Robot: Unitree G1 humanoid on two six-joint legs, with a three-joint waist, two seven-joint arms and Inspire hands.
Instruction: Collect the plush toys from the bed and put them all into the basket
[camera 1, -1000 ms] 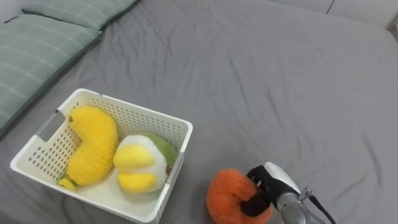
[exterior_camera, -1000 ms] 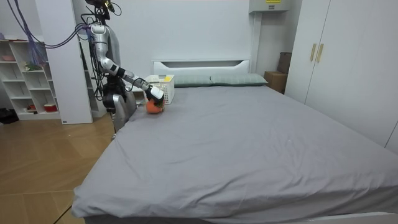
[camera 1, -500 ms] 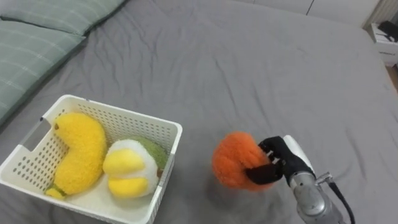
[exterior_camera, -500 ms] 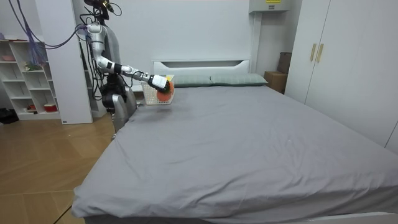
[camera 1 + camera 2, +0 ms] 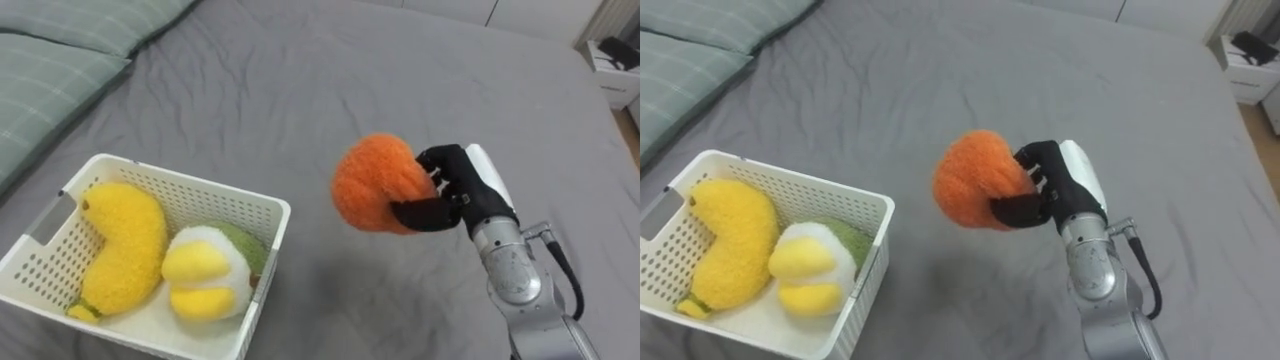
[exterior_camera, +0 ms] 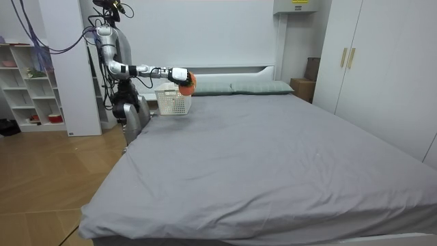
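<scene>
Orange toy (image 5: 375, 185) higher, right of basket (image 5: 190, 179)

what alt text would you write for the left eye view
The right robot hand holds an orange plush toy in the air above a grey bed, right of a white basket. The basket holds a yellow plush toy and a white, yellow and green plush toy; green pillows lie upper left.

Right arm stretched forward and level, right hand (image 5: 462, 192) aloft, fingers and thumb curled in grasp
</scene>
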